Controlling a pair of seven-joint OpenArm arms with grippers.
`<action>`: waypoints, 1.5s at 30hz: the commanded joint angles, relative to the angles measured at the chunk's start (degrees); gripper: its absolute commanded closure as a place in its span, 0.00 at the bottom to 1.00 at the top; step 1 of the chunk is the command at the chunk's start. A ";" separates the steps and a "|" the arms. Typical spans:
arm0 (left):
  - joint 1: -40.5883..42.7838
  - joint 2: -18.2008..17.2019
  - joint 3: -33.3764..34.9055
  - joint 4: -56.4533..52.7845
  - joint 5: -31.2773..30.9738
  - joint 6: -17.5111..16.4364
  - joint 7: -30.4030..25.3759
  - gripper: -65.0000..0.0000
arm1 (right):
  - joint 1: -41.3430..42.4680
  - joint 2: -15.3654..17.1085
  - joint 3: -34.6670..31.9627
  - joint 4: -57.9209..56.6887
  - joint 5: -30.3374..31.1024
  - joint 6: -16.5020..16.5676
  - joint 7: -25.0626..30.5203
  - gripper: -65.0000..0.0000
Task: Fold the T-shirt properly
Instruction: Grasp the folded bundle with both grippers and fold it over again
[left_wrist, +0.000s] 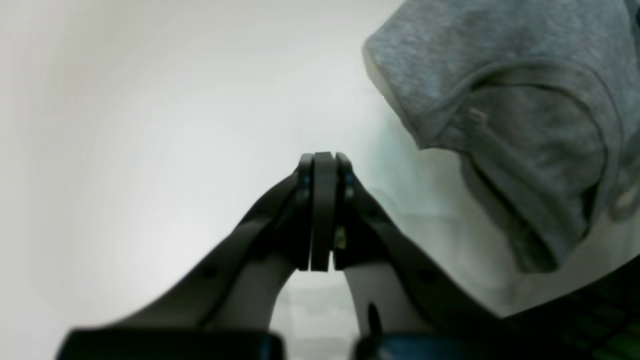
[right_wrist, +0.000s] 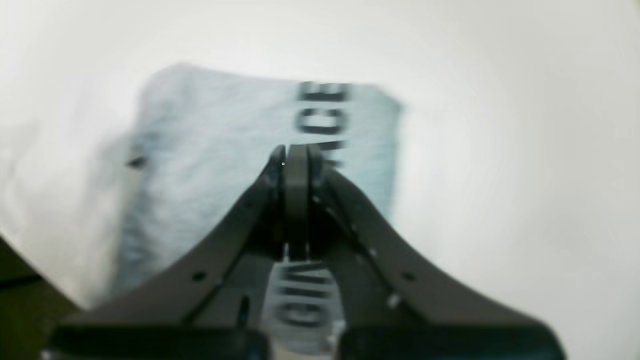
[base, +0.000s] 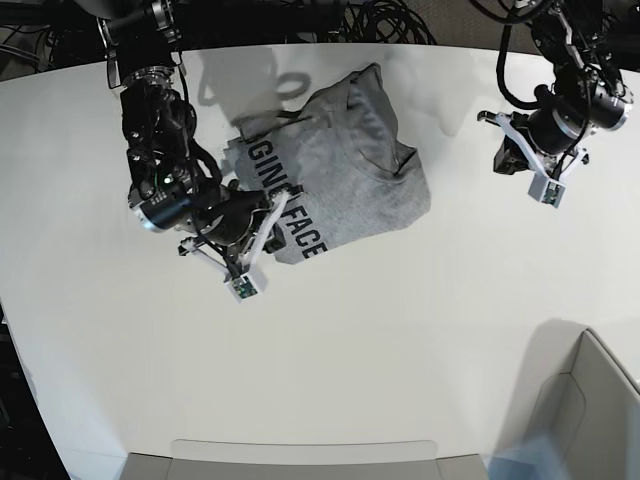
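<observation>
**Both end effectors pressed together, T-shirt bunched on the counter**

I see the grey T-shirt (base: 345, 175) lying in a loose, partly folded heap on the white counter (base: 400, 340), toward the far side and a little left of centre in the base view. Black block lettering — "GING FACE" reads along its near-left edge — faces up, and a plain grey layer with the collar area is rumpled over the top and right of the pile.

My right end effector (right_wrist: 296, 150) hangs directly over the lettered edge of the shirt. In its wrist view the fingers are pressed together with no gap, and I see no cloth between them; the blurred letters "CE" show beyond the tips and more lettering shows below between the finger arms. In the base view that same end effector (base: 283, 203) sits at the shirt's near-left edge, just over the printing. Whether the tips touch the fabric I cannot tell.

My left end effector (left_wrist: 324, 159) is well apart from the garment, over bare counter on the right of the base view (base: 515, 140). Its fingers are also pressed together and hold nothing. From its wrist camera the shirt (left_wrist: 510, 115) shows at the upper right — a folded grey bulge with a seamed hem curving across it — clear of the fingertips.

A pale tray or box edge (base: 590, 400) sits at the counter's near-right corner.
</observation>
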 joint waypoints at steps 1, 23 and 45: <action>-1.56 0.35 -0.17 0.85 -0.62 -0.08 -1.14 1.00 | 0.85 0.70 1.81 -0.64 0.03 1.93 0.55 1.00; -4.11 1.23 48.45 0.93 26.89 -0.08 -4.53 1.00 | -0.91 4.83 8.84 -18.14 -0.32 9.32 1.95 1.00; -18.62 0.70 37.72 -18.49 29.70 -0.08 -5.23 1.00 | -4.51 3.60 -18.15 -14.36 0.03 9.67 3.89 1.00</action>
